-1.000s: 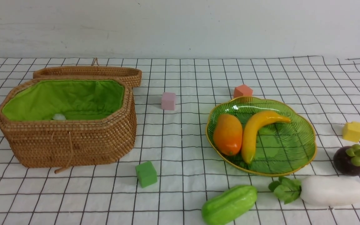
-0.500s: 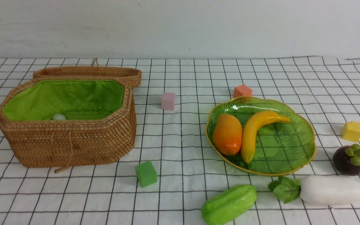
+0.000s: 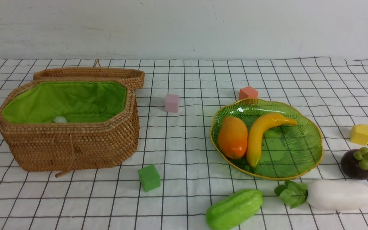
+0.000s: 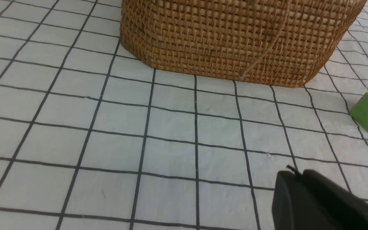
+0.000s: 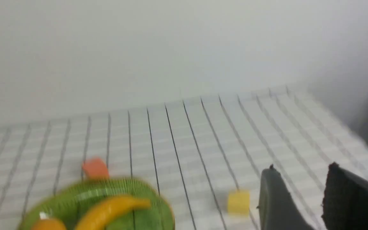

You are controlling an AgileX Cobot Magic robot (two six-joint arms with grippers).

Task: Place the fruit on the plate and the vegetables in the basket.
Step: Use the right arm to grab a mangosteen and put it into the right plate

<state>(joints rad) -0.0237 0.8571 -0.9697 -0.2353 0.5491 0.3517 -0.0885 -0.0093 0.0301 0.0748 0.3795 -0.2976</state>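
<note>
The green plate [image 3: 299, 153] holds the orange mango [image 3: 232, 137] and the yellow banana [image 3: 260, 132]. The purple mangosteen [image 3: 358, 163] sits on the cloth right of the plate. The white radish [image 3: 337, 195] and the green gourd [image 3: 234, 209] lie in front of the plate. The open wicker basket [image 3: 72, 147] stands at the left with something small and white inside; the carrot is hidden. No gripper shows in the front view. My left gripper [image 4: 294, 174] is shut and empty above the cloth before the basket [image 4: 235, 35]. My right gripper [image 5: 302, 171] is open and empty, with plate [image 5: 158, 207] and banana [image 5: 107, 209] in its blurred view.
Foam cubes lie about: green [image 3: 149, 177] near the basket's front, pink [image 3: 172, 103] mid-table, orange [image 3: 248, 93] behind the plate, yellow [image 3: 360, 134] at the right. The basket's lid [image 3: 91, 74] lies open behind it. A white wall [image 3: 184, 28] closes the back.
The front view scene is almost unchanged; the mangosteen shifts by a few pixels only. No arm enters the front view.
</note>
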